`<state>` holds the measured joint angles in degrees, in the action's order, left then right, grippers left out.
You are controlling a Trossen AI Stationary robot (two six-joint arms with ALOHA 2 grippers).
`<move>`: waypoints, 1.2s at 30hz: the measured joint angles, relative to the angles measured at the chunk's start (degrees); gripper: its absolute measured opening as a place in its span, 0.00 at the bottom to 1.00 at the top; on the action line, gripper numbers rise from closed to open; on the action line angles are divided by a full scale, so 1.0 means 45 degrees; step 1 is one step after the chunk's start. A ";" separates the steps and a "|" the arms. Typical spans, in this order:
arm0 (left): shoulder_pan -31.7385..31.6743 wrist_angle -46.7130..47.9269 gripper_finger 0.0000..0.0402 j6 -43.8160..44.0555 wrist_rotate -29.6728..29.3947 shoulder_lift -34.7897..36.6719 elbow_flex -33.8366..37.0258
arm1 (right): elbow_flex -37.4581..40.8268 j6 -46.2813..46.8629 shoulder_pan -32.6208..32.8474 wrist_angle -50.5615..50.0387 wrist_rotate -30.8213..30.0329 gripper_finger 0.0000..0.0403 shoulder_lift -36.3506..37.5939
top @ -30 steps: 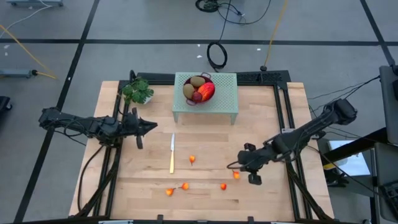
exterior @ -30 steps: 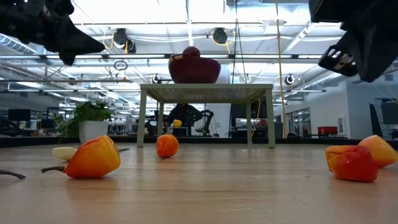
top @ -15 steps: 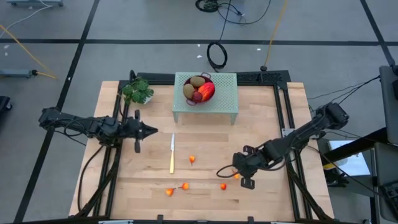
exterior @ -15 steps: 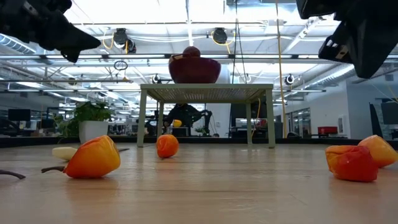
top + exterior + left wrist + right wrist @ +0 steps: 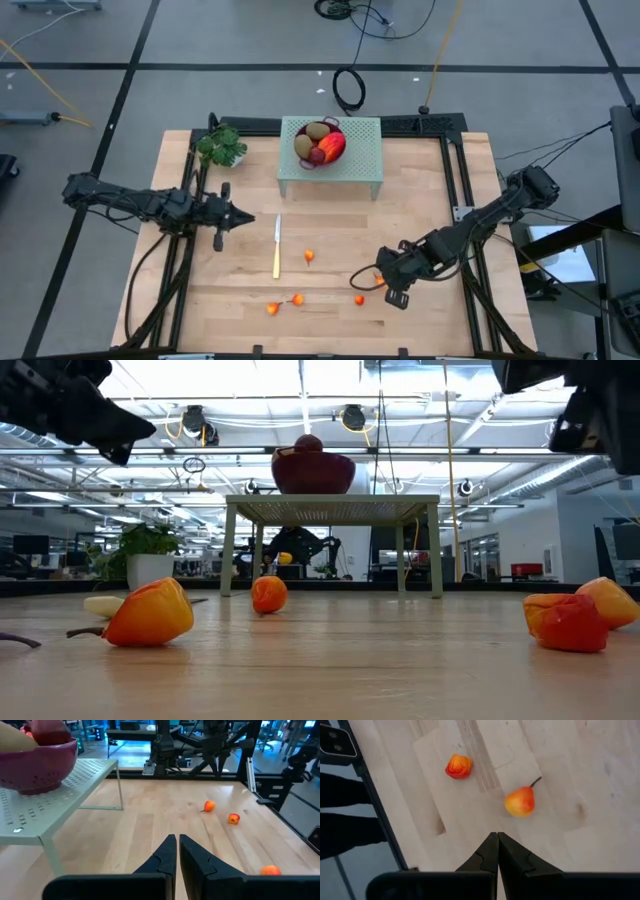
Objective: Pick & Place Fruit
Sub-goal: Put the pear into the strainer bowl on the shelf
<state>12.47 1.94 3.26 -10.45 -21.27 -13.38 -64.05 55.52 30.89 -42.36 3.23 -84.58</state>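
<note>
Moved leftward since earlier: right tool point(image 5: 352, 282), fingers together, above small orange-red fruit point(image 5: 359, 299) on desk point(image 5: 330, 310); left tool point(image 5: 250, 217) together, empty.

From my station I see the wooden table point(image 5: 330, 315) filling the middle of the overhead frame. A pale green perforated stand point(image 5: 362, 150) sits at upper centre, carrying a dark red bowl point(image 5: 313, 472). A green leafy plant point(image 5: 222, 146) stands in the upper left corner. A yellow-handled knife point(image 5: 277, 248) lies left of centre, pointing up the frame.
</note>
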 joint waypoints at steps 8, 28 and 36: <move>0.0000 -0.0457 0.05 0.0074 0.0037 0.0723 0.0629 | 0.0000 0.1743 0.0244 -0.0029 0.0598 0.00 0.0002; 0.0000 0.0615 0.05 0.0121 0.0578 0.1743 0.0684 | 0.0008 0.2517 -0.0512 0.1070 0.1009 0.27 0.0002; 0.0000 0.0619 0.05 0.0145 0.0605 0.1742 0.0684 | 0.0343 0.2720 -0.0712 0.1372 0.1009 0.50 0.0002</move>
<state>12.47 4.72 3.91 -7.73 -13.43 -10.31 -62.51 67.76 27.68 -36.19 7.77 -84.58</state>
